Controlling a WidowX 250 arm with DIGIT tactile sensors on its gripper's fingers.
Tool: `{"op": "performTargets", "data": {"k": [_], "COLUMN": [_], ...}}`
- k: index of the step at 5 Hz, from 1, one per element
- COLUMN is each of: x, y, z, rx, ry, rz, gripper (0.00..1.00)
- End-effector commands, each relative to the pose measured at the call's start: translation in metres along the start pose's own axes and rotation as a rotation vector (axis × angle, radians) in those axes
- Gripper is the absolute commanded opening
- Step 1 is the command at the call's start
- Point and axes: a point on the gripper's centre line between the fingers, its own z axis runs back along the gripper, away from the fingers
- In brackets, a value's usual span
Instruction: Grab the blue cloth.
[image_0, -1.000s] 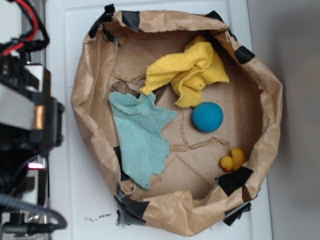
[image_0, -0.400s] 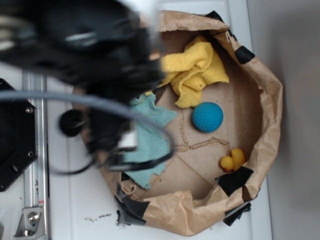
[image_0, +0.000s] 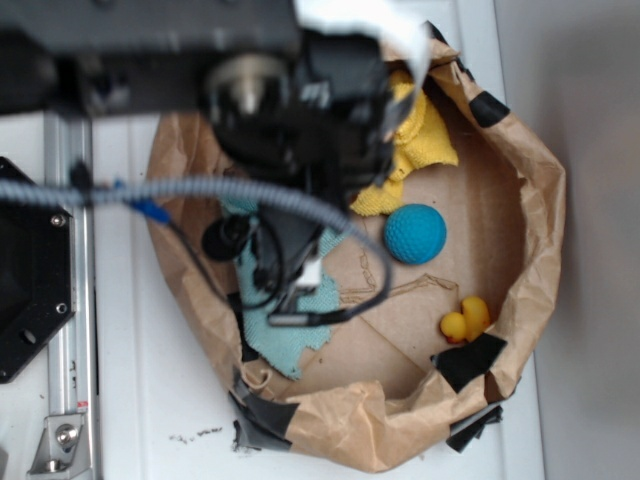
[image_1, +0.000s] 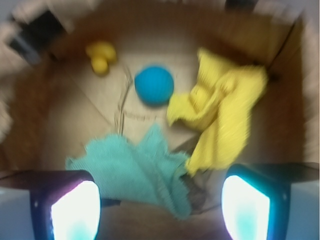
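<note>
The gripper (image_1: 160, 205) hangs with its jaws spread wide, the 2 fingertips (image_1: 75, 210) glowing at the lower corners of the wrist view, holding nothing and touching nothing. Between and just beyond them lies the blue cloth (image_1: 132, 172), a thin pale teal terry piece with ragged, pointed edges, flat on the crumpled brown paper lining (image_0: 520, 250) of the shallow bin. In the exterior view the arm (image_0: 280, 110) covers the cloth's upper part; its visible lower part (image_0: 290, 335) tapers to a point toward the bottom rim, so its long axis runs roughly top to bottom there. The yellow cloth (image_1: 222, 115), bunched and folded, lies beside it, near a round dimpled blue ball (image_1: 154, 85). A small yellow duck (image_0: 466, 320) sits well apart.
</note>
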Motion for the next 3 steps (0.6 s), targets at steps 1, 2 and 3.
{"op": "performTargets", "data": {"k": [1,2,3], "x": [-0.003,0.004,0.007], "y": [0.014,0.018,0.009], "z": [-0.045,-0.056,-0.072], "rx": [0.058,0.066,0.02], "ry": [0.02,0.055,0.076], "rz": [0.006,0.01,-0.027], "gripper": [1.0,1.0,1.0]}}
